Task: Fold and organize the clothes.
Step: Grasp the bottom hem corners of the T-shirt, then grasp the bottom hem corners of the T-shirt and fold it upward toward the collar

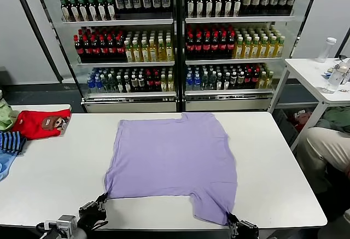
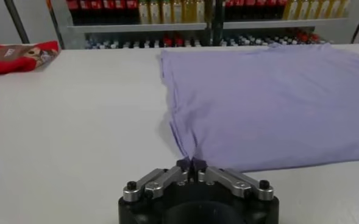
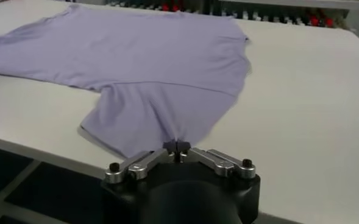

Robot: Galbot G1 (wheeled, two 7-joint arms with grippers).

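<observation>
Lavender T-shirt (image 1: 172, 159) flat on table (image 1: 60, 173), both tools (image 2: 191, 163) (image 3: 177, 145) pinching near corners

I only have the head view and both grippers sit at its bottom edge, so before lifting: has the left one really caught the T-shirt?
Observer: Yes. The left gripper is shut on the T-shirt at its near corner.
Operator: And the right?
Observer: The right gripper is shut on the edge of the sleeve nearest the table's front edge.
Operator: Any slack there?
Observer: Creases fan out from that pinch into the sleeve.
</observation>
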